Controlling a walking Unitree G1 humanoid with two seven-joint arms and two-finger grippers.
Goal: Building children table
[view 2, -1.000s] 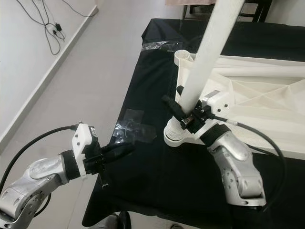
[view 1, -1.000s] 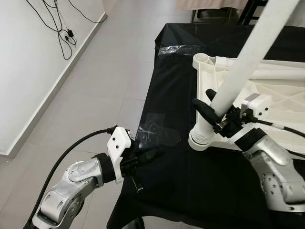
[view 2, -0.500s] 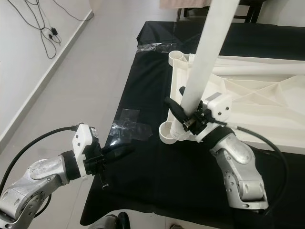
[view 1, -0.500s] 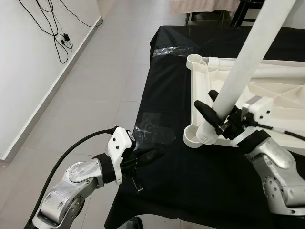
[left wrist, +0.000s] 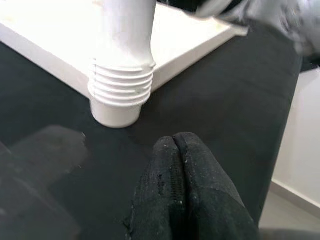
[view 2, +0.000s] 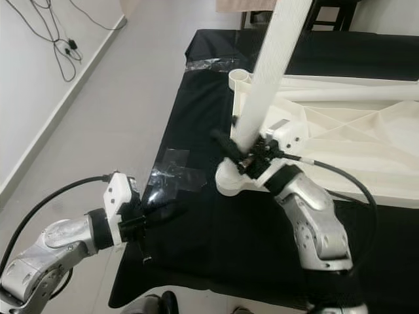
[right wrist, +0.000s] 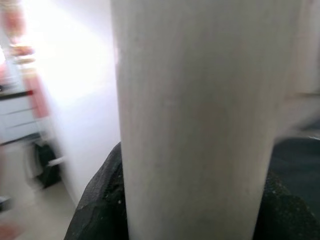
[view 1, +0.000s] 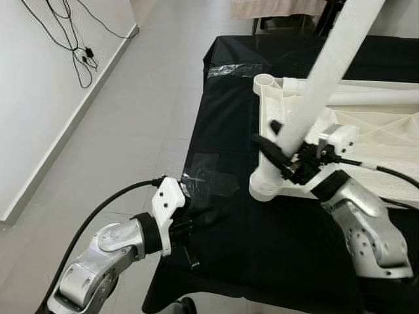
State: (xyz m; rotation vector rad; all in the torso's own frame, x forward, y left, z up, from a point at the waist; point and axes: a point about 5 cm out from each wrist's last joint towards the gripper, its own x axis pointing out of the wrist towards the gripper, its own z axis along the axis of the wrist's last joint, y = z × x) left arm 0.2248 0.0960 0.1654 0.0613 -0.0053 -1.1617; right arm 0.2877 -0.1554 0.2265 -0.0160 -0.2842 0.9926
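Note:
A white plastic tabletop [view 1: 366, 131] lies upside down on the black-covered table [view 1: 262, 248]. A long white table leg [view 1: 327, 72] is held tilted at the near corner socket [view 1: 265, 186], its ribbed end [left wrist: 121, 85] out of that socket. My right gripper [view 1: 278, 147] is shut on the leg just above the socket, and the leg [right wrist: 200, 120] sits between its black fingers. My left gripper [view 1: 208, 216] hovers over the table's left edge, a little left of the socket. Its fingers [left wrist: 177, 190] are pressed together, holding nothing.
A second corner socket [view 1: 264, 82] stands at the tabletop's far left corner. Clear tape patches [view 1: 209, 173] lie on the black cloth. The table's left edge drops to a grey tiled floor [view 1: 124, 124]. Cables [view 1: 72, 39] hang on the white wall.
The right gripper has swung the leg a little left. The left gripper has drifted slightly lower and right. The camera has shifted a little.

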